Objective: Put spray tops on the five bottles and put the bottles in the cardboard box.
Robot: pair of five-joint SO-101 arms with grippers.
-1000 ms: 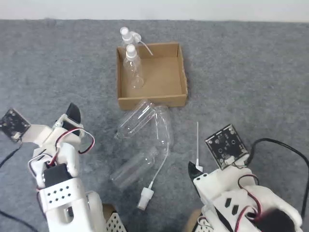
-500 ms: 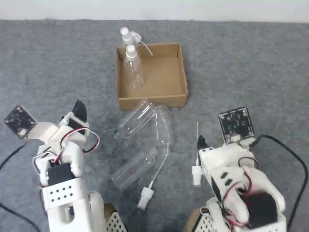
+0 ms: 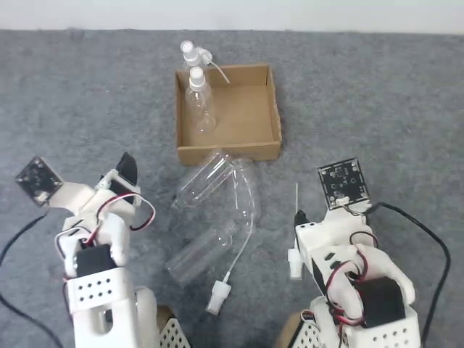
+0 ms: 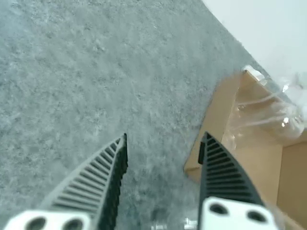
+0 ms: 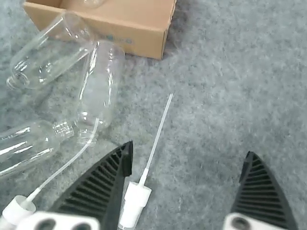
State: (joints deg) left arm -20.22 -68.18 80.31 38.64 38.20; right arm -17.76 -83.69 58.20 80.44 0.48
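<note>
The cardboard box (image 3: pixel 228 153) holds one clear bottle (image 3: pixel 200 102) with a spray top on; a second capped bottle (image 3: pixel 190 52) is also in the box, at the back. Three open bottles (image 3: pixel 201 251) lie on the carpet in front of the box (image 3: pixel 206 178) (image 3: pixel 246 190). Two loose spray tops with long tubes lie nearer the arms (image 3: pixel 218 294) (image 3: pixel 293 261). My right gripper (image 5: pixel 188 149) is open above one spray top (image 5: pixel 135 198), which lies by its left finger. My left gripper (image 4: pixel 165 139) is open over bare carpet, pointing at the box wall (image 4: pixel 219 111).
Grey carpet covers the whole table. There is free carpet to the left and right of the box. Cables trail from both wrist camera boards down the outer sides of the arms.
The right arm has swung round, uncovering the spray top beside it, and its camera board has moved toward the box. The left arm has shifted slightly right.
</note>
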